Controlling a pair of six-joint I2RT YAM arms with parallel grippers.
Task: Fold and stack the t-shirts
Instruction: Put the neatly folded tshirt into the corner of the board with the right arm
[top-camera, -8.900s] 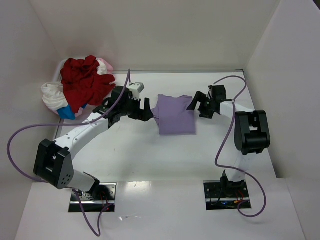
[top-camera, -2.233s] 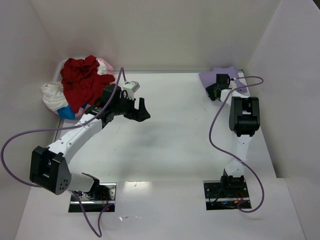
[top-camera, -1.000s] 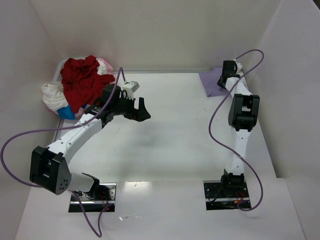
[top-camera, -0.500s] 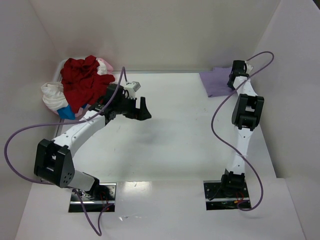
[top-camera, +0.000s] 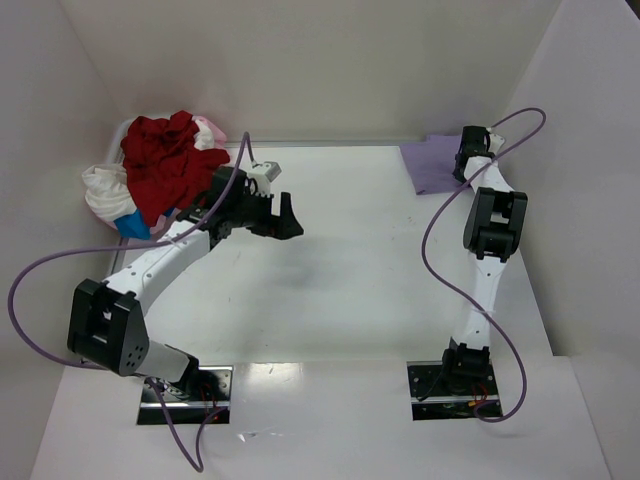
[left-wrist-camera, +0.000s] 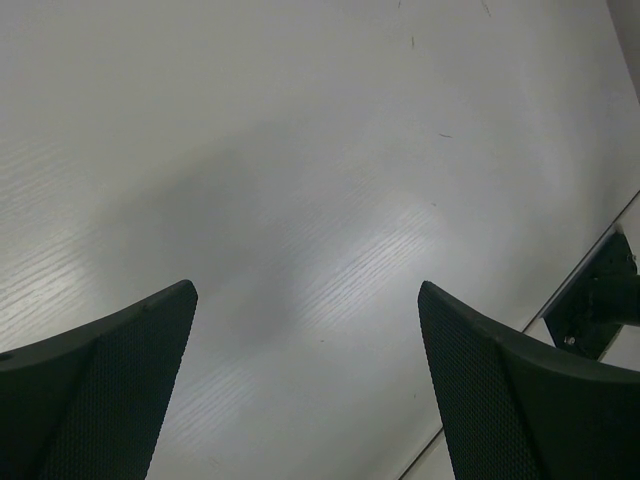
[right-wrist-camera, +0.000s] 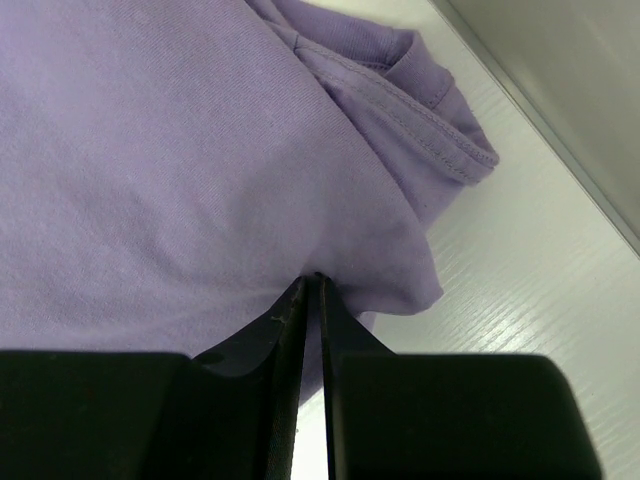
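Lavender t-shirt (right-wrist-camera: 180, 160) lies pinched in the right pincer (right-wrist-camera: 310, 292).

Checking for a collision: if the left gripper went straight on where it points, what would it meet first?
Likely the bare white table; nothing else shows ahead of the open left gripper, though its height is unclear.

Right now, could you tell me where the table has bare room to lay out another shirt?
The table is bare across its middle and near part, between the left arm and the right arm. The far left corner is crowded by the heap of clothes; the purple shirt fills the far right corner.
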